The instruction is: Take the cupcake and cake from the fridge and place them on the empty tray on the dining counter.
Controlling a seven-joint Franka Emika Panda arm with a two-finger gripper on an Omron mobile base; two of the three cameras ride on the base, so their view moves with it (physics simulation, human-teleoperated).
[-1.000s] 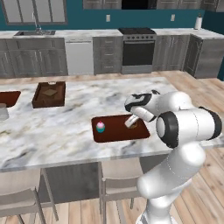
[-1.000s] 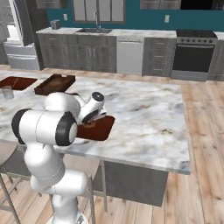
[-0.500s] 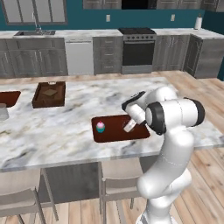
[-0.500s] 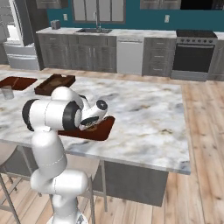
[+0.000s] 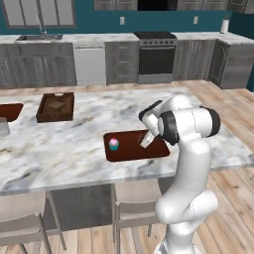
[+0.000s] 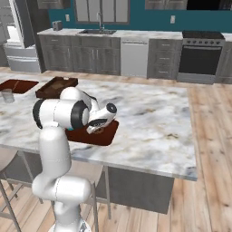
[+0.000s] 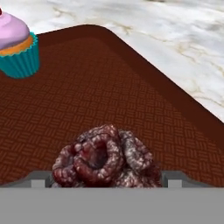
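Gripper (image 5: 147, 140) jaws spread wide around the cake (image 7: 105, 156), apparently releasing it on the tray (image 7: 144, 83); cupcake (image 7: 16, 48) stands at ten o'clock

A deep brown box tray (image 5: 55, 106) sits on the table far to the gripper's left. Beyond the gripper stand the oven (image 5: 157, 58), white dishwasher (image 5: 89, 63) and sink (image 5: 41, 37). Stools (image 5: 133, 207) stand below.
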